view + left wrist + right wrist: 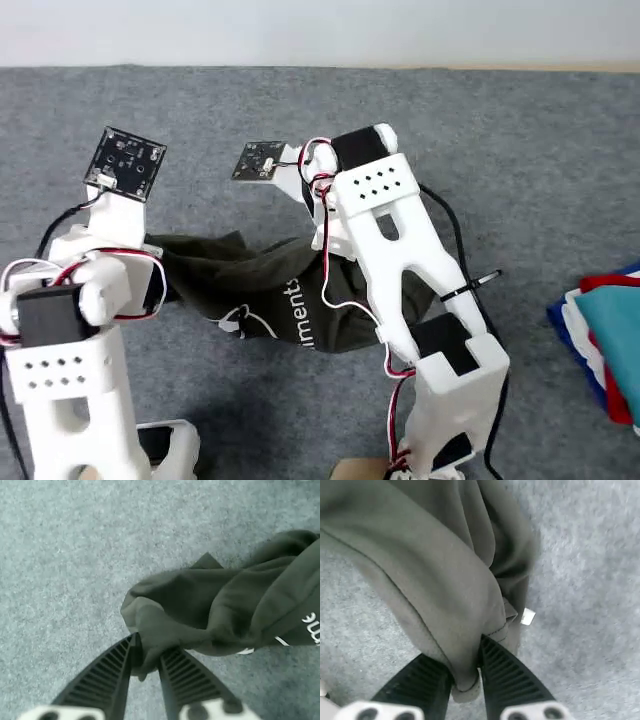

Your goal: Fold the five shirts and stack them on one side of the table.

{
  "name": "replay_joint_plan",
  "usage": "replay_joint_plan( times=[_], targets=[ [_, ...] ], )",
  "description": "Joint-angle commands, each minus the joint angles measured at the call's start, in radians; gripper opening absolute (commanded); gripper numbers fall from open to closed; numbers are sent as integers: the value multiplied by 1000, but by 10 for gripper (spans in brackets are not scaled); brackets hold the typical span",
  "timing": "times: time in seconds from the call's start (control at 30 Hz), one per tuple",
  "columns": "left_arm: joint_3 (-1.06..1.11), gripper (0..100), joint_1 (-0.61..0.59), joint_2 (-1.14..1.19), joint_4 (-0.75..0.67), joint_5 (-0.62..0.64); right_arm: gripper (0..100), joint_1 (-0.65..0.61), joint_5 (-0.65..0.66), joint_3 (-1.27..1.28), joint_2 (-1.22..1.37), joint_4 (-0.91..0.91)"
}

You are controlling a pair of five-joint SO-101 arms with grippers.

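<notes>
Left end effector (146,650) clamped on a bunch of the dark shirt (250,285). Right end effector (466,662) pinched its hem. Shirt slung between both. Folded stack (605,345) lay well apart from the right one.

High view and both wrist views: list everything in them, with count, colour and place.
dark shirt: one, dark olive with white print, mid-table between the arms, an end in each gripper.
folded shirts: one stack, count unclear, blue, white, red and teal, at the table's right edge in the high view.
table: one, grey.
left arm, right arm: white, side by side at the near edge.
left gripper: black, shut on the dark shirt.
right gripper: black, shut on the dark shirt.
</notes>
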Motion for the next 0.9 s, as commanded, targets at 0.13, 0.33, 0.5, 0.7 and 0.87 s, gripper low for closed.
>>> replay_joint_plan(
  times=[0.13, 0.33, 0.5, 0.7, 0.87],
  targets=[
    [-45, 2, 2, -28, -100, 6, 11, 38, 14, -176, -65, 30],
    [-199, 2, 6, -95, -170, 6, 11, 131, 18, -359, -177, 33],
    [-303, 2, 6, -149, -235, 6, 11, 205, 72, -416, -266, 24],
    [-360, 2, 6, -198, -345, 3, 11, 303, 115, -488, -348, 24],
    [-397, 2, 6, -226, -373, 3, 11, 374, 127, -502, -415, 30]
  ],
)
